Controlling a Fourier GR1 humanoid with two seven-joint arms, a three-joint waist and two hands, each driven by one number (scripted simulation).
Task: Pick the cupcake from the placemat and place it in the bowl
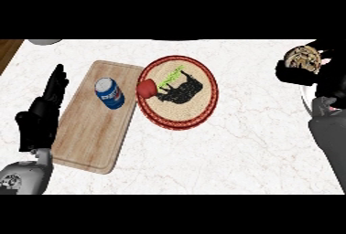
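Over marble counter (pixel 223 151), right hand (pixel 304 68) curls round cupcake (pixel 303 58); left hand (pixel 47 98) rests straight-fingered.

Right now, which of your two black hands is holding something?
The right hand, at the view's upper right: its fingers curl round the brown cupcake. The left hand stands open and empty, fingers up, beside the rectangular wooden cutting board.

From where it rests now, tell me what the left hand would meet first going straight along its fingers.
Probably nothing: the left hand points up the view along bare counter, beside the cutting board. Only a pale object lies ahead at the counter's far edge.
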